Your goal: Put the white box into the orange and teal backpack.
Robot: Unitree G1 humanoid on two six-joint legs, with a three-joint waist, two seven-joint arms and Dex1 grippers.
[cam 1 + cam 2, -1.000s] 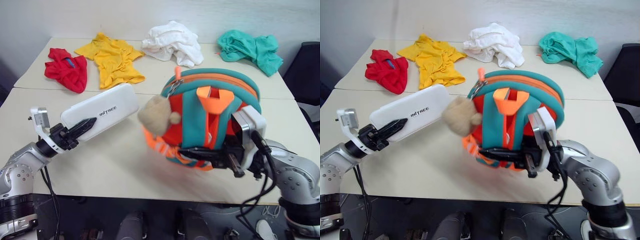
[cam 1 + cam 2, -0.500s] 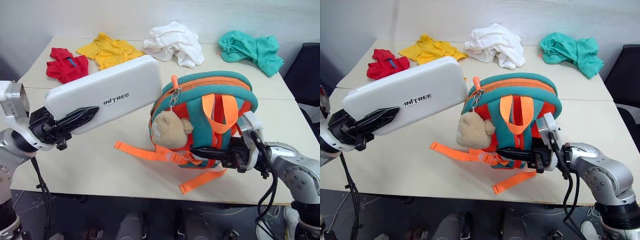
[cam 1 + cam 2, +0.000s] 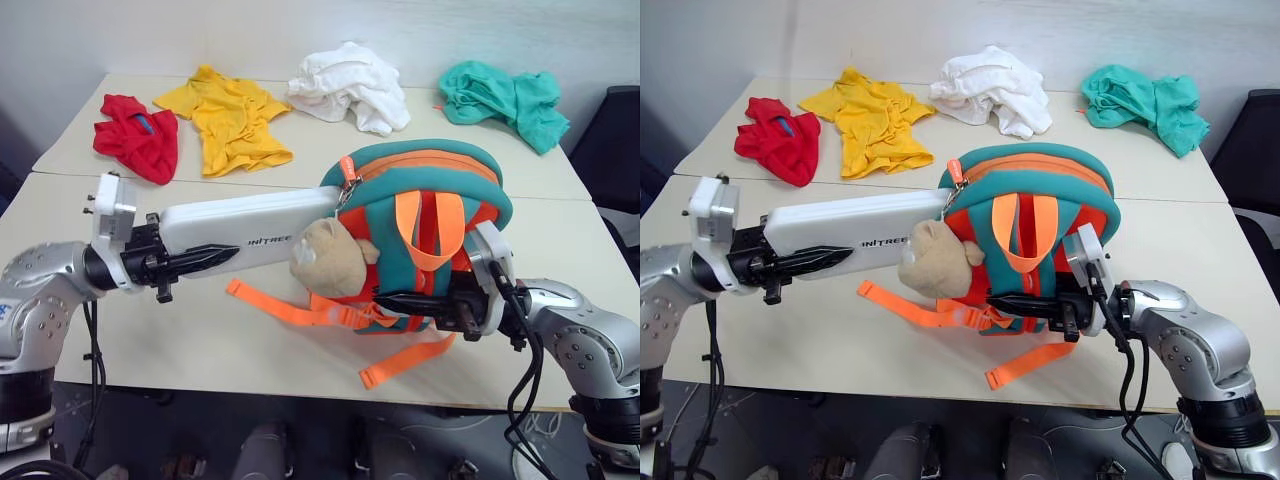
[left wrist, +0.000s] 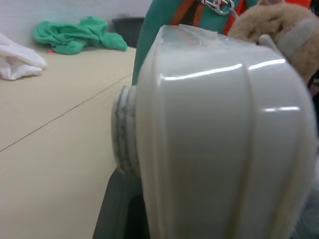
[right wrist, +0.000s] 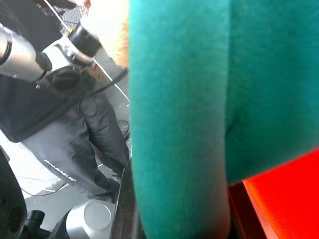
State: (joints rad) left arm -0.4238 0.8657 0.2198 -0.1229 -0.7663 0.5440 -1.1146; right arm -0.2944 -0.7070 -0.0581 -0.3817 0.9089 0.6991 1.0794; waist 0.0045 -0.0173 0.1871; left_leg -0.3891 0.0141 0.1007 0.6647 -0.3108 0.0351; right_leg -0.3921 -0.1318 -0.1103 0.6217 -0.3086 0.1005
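Beside the orange and teal backpack [image 3: 420,230], left end effector [image 3: 200,258] clamps the "INITREE"-lettered white box [image 3: 245,222].

backpack: teal fabric of the orange and teal backpack [image 5: 184,114] stood very close to the lens, with an orange panel [image 5: 284,199] beside it.
fingers: a dark finger [image 5: 127,209] rose along the teal fabric's edge, touching it.
other arm: the left arm [image 5: 45,55], silver and black, showed beyond.
person: dark trousers [image 5: 84,134] stood behind.
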